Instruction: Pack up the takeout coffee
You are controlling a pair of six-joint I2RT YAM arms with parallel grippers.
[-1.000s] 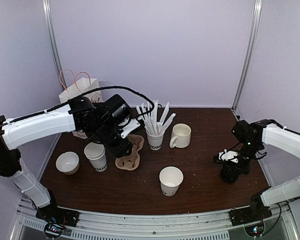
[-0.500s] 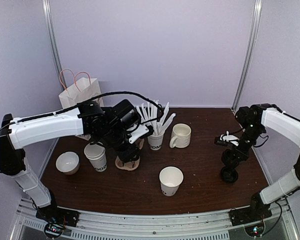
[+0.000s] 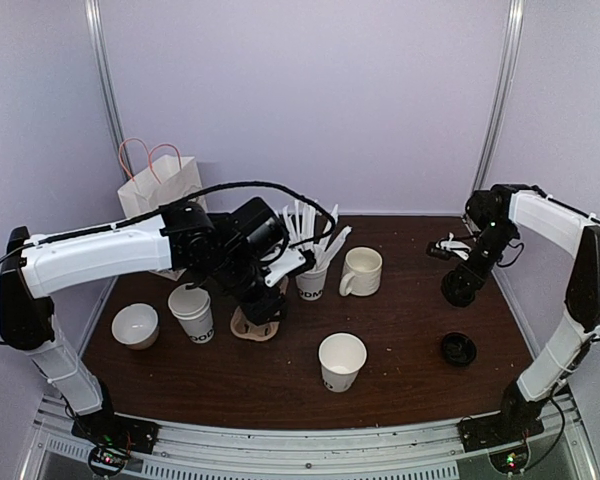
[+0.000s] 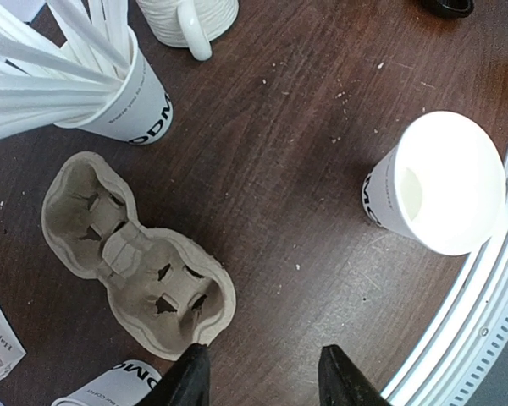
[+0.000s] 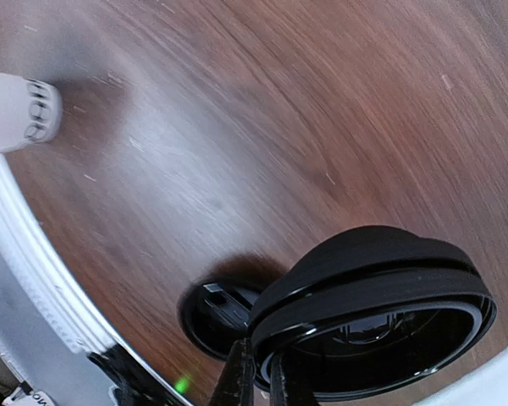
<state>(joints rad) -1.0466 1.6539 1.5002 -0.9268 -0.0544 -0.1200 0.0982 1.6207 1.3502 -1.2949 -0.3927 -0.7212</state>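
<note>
Pinching black lid by its rim in closed right gripper, above table; second lid lying below. Hovering left gripper half-open, empty, over pulp cup carrier. Lidless paper cup standing front-centre.

The 2 arms, the left arm and the right arm, are built alike: long white shell links joined by bulky black joint housings, each on a black base plate fixed to a metal rail. A thick black cable arcs over the left arm's forearm and wrist. The left gripper ends in 2 matte black, tapered fingers.
</note>
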